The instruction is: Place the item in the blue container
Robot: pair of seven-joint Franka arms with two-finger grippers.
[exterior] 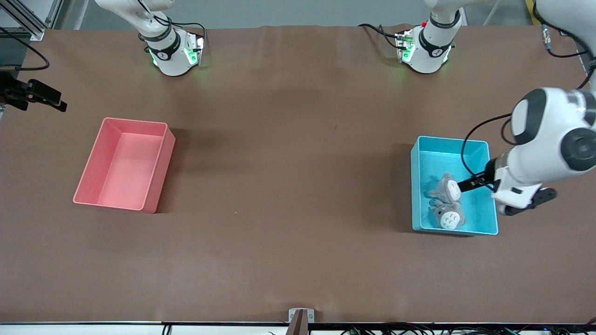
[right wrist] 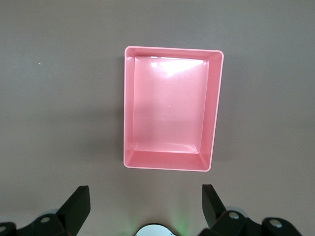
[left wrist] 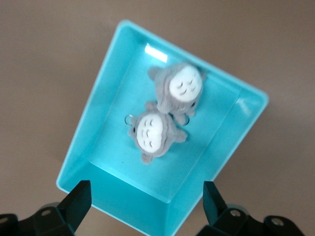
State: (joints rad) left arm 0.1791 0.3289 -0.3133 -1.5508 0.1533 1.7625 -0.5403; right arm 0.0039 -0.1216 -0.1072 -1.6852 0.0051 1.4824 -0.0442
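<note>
The blue container (exterior: 482, 149) stands toward the left arm's end of the table. Two grey plush toys with white bellies lie inside it, one (exterior: 447, 187) beside the other (exterior: 449, 215), which is nearer to the front camera and has a small ring. In the left wrist view both toys (left wrist: 179, 88) (left wrist: 153, 132) lie on the container's floor (left wrist: 113, 147). My left gripper (left wrist: 146, 201) hangs open and empty over one end of the container. My right gripper (right wrist: 146, 202) waits open and empty, high over the table by its base.
A pink bin (exterior: 95, 184) of the same shape stands empty toward the right arm's end, also seen as the pink bin (right wrist: 216, 108) from the right wrist. My black right gripper juts in at that end's edge. Brown table surface (exterior: 288, 177) lies between the bins.
</note>
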